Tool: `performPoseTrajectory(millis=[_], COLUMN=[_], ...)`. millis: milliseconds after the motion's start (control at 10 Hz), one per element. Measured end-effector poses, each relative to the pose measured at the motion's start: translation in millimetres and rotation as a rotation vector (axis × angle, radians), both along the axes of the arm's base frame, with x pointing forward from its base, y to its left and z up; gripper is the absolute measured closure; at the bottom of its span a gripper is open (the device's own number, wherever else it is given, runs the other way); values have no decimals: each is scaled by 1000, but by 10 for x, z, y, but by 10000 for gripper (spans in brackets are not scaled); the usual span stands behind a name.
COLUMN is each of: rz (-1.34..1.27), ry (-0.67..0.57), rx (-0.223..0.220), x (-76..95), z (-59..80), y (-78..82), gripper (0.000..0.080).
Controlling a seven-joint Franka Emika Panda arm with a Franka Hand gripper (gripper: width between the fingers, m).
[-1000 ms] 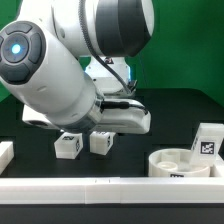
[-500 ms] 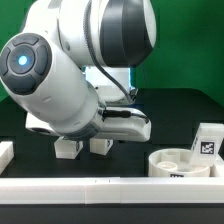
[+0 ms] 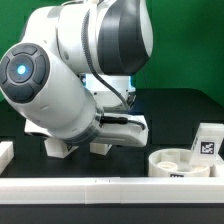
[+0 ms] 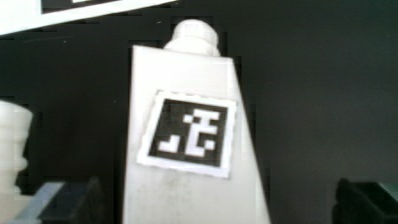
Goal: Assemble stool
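No words, numbers or brand names to read anywhere, only coded square tags.

In the wrist view, one black-and-white tag (image 4: pixel 187 138) on the flat face of a white leg (image 4: pixel 178 85): blocky white shapes inside a black frame, sharp but spelling nothing. A cut-off scrap of a second such pattern (image 4: pixel 71 4) at the picture's edge. In the exterior view, another tag (image 3: pixel 208 146) on the upright leg (image 3: pixel 203 128) beside the seat (image 3: pixel 165 160), too small to trace.

Arm (image 3: pixel 60 95) dropped lower, now partly hiding 2 legs (image 3: pixel 100 148).
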State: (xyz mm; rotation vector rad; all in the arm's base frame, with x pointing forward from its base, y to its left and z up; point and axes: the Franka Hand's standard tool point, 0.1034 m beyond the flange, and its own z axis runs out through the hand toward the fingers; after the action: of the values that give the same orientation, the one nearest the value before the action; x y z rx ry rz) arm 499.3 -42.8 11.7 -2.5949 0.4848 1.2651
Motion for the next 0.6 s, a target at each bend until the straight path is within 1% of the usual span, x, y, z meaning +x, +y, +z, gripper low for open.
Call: performPoseTrajectory(millis=[300,500,600], rz=[-2,-2,-1], ry=[-1,-1,-1], rx=[-4,-4,-3], x=[-1,-1,-1], z=[-4,-4,-3], y=[1,-1,-1], gripper=[151,408,408])
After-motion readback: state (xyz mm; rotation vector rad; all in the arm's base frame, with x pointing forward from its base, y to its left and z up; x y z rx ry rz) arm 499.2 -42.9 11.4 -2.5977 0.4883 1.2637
